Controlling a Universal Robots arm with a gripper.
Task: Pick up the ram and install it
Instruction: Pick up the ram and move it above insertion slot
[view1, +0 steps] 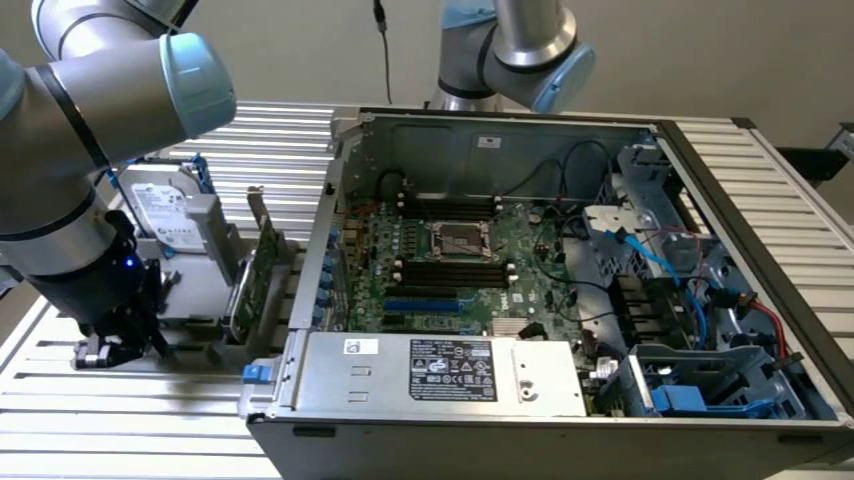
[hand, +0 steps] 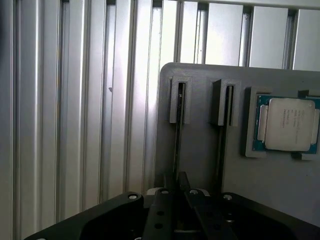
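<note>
Where two slots (hand: 180, 97) cut one gray holder (hand: 280, 185) beside one processor (hand: 287, 124), the pincer (hand: 175, 181) is clamped on the ram (hand: 178, 142).

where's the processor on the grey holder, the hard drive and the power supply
processor (hand: 290, 124), wrist view, on the middle of its metal lid
hard drive (view1: 167, 212), exterior view, on its white label
power supply (view1: 451, 372), exterior view, on its top label

Ram (hand: 177, 140) thin, dark, edge-on, upright in gray holder (hand: 280, 185) slot, pinched by hand (hand: 176, 182).
</note>
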